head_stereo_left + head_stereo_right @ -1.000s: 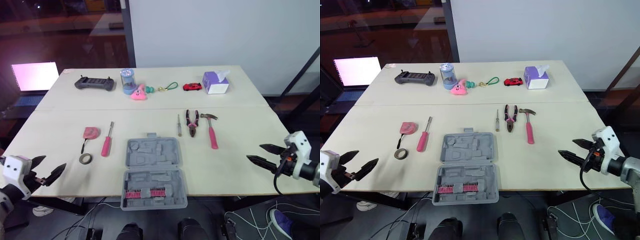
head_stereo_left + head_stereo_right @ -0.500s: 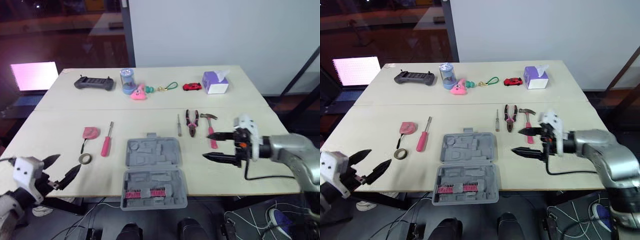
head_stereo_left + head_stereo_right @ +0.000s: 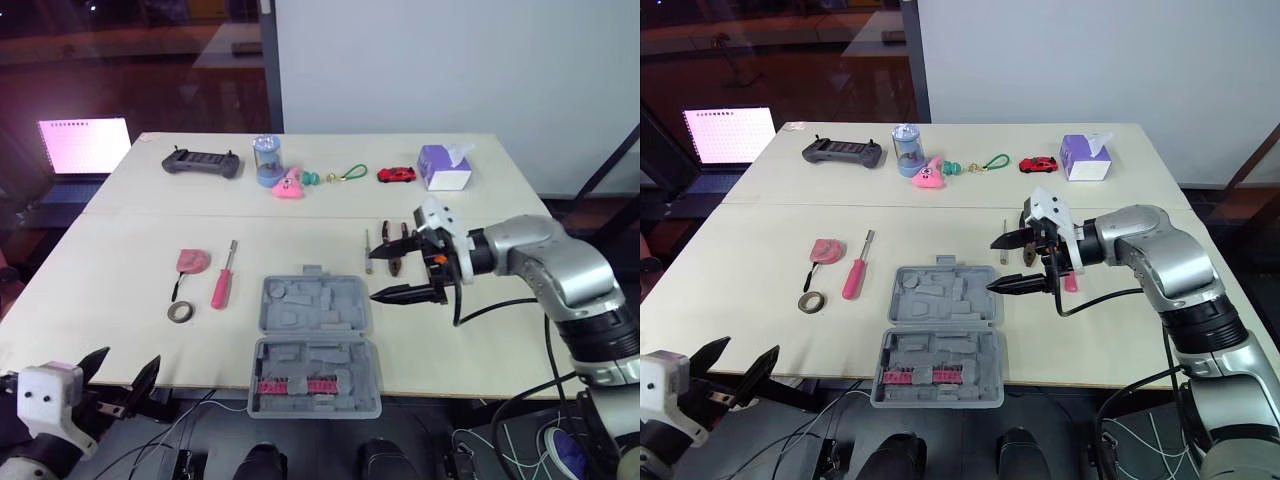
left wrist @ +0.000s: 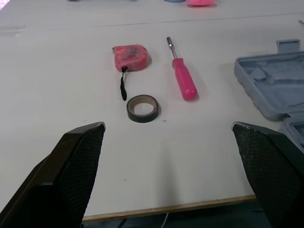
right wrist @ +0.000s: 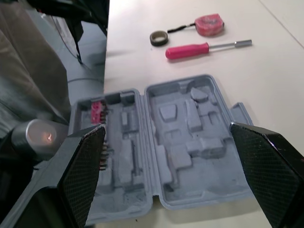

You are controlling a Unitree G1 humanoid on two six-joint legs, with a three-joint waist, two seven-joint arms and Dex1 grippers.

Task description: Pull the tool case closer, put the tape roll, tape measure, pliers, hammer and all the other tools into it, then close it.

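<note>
Though empty, right hand point(image 3: 372, 277) near case point(image 3: 312, 312).

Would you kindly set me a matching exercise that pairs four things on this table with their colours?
Things:
1. tool case
2. large screwdriver
3. tissue box
4. toy car

Colours:
A. red
B. grey
C. pink handle
D. purple

Pairs: 1-B, 2-C, 3-D, 4-A
</note>
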